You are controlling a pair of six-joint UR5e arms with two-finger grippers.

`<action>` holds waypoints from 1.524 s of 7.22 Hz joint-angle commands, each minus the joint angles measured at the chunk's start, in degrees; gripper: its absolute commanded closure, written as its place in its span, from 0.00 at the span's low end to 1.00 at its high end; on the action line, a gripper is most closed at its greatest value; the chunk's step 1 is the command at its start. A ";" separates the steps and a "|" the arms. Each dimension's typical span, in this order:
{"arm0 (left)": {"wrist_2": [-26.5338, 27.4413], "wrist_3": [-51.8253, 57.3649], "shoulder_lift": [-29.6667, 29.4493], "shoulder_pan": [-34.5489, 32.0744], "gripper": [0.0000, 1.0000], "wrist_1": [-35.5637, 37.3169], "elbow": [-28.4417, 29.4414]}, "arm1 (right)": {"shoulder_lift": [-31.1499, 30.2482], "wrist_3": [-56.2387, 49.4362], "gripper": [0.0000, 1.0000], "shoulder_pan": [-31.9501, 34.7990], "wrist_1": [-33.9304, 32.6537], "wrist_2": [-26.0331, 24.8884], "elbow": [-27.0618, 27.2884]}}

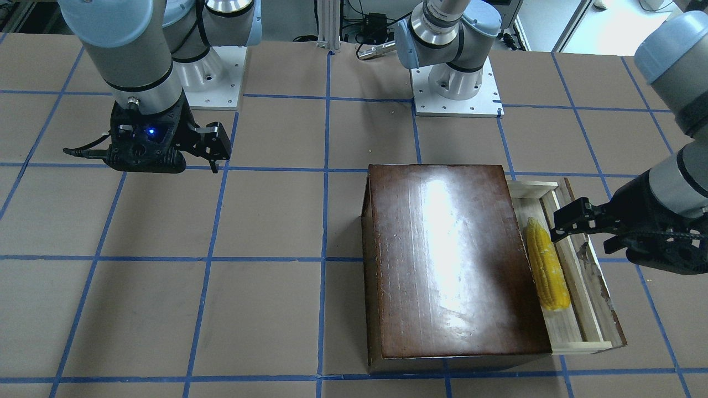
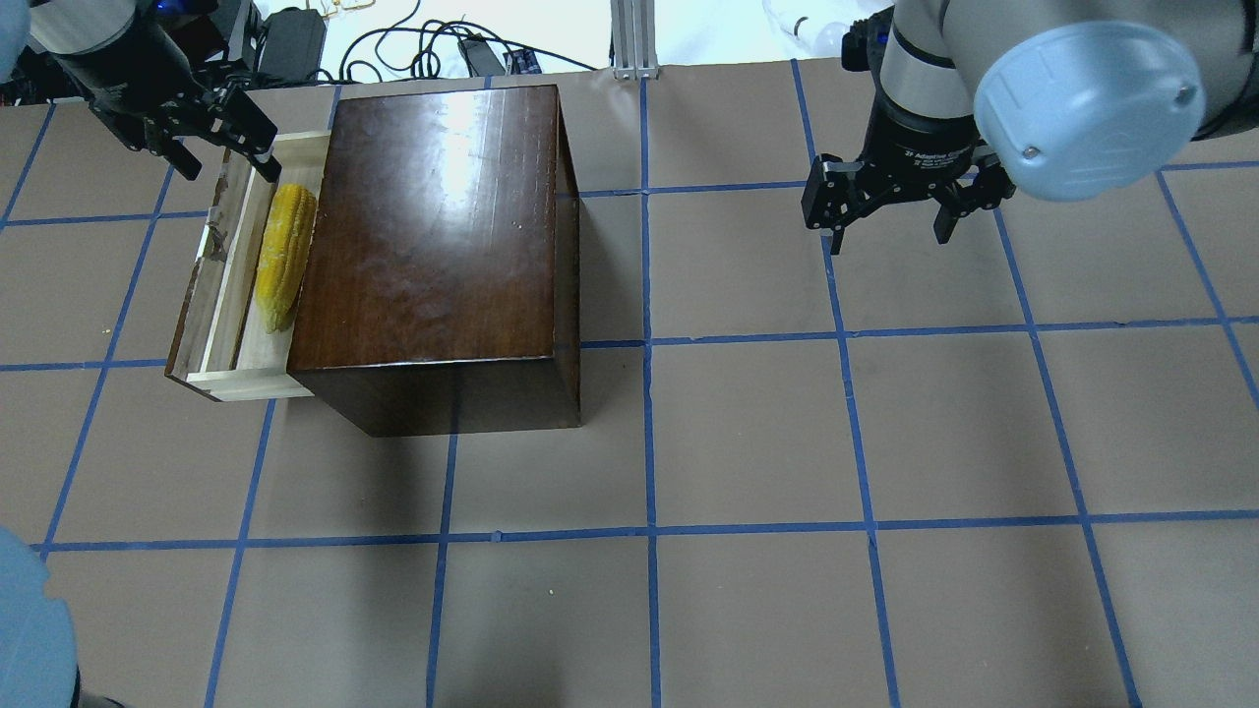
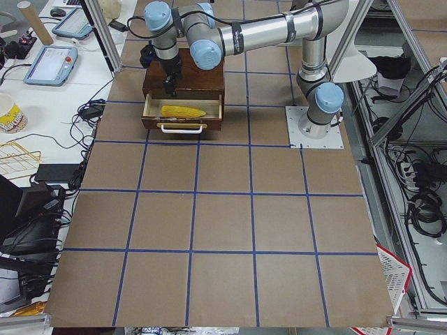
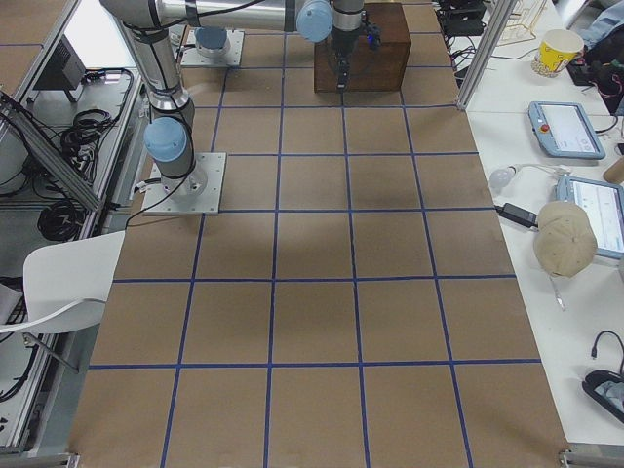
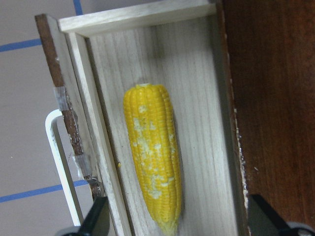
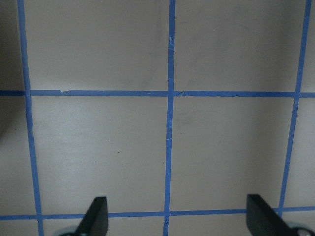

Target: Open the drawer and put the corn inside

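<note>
The drawer (image 2: 228, 280) of pale wood is pulled out of the glossy dark-brown box (image 2: 433, 226) at the table's far left. The yellow corn (image 2: 283, 254) lies flat in the drawer, nearer the front panel, with its tapered tip toward the robot. My left gripper (image 2: 229, 172) hangs open above the drawer and holds nothing. In the left wrist view the corn (image 5: 152, 157) lies in the drawer (image 5: 202, 98) between the spread fingertips. My right gripper (image 2: 888, 236) is open and empty above bare table at the far right. In the front-facing view the corn (image 1: 546, 271) lies free of the left gripper (image 1: 586, 232).
A white handle (image 5: 61, 167) sticks out from the drawer's chipped dark front panel (image 1: 600, 287). The brown table (image 2: 748, 442) carries a grid of blue tape. Both arm bases (image 1: 456, 83) stand at the robot's side of the table. Cables lie beyond the far edge.
</note>
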 commanded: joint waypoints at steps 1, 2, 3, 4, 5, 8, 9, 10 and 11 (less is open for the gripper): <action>1.81 -9.85 2.88 -5.57 0.00 -0.49 -0.25 | 0.00 0.00 0.00 0.00 -0.08 0.00 0.00; 1.98 -14.25 3.68 -9.09 0.00 -0.49 -0.43 | 0.00 0.00 0.00 0.00 -0.08 0.09 0.00; 1.98 -17.95 4.56 -11.56 0.00 -0.49 -0.60 | 0.00 0.00 0.00 0.00 0.00 0.09 0.00; 1.63 -21.55 5.09 -12.89 0.00 -0.41 -0.95 | 0.00 0.00 0.00 0.00 -0.08 0.09 0.00; 1.45 -22.89 5.70 -13.25 0.00 -0.23 -1.65 | 0.00 0.00 0.00 0.00 0.00 0.00 0.00; 2.24 -22.65 9.21 -13.51 0.00 0.03 -7.53 | 0.00 0.00 0.00 0.00 -0.08 0.00 0.00; 2.24 -22.91 10.62 -13.78 0.00 0.30 -9.64 | 0.00 0.00 0.00 0.00 0.00 0.00 0.00; 2.24 -22.99 11.85 -13.95 0.00 0.47 -11.66 | 0.00 0.00 0.00 0.00 -0.08 0.00 0.00; 2.16 -22.91 13.08 -14.04 0.00 1.00 -13.51 | 0.00 0.00 0.00 0.00 -0.08 0.00 0.00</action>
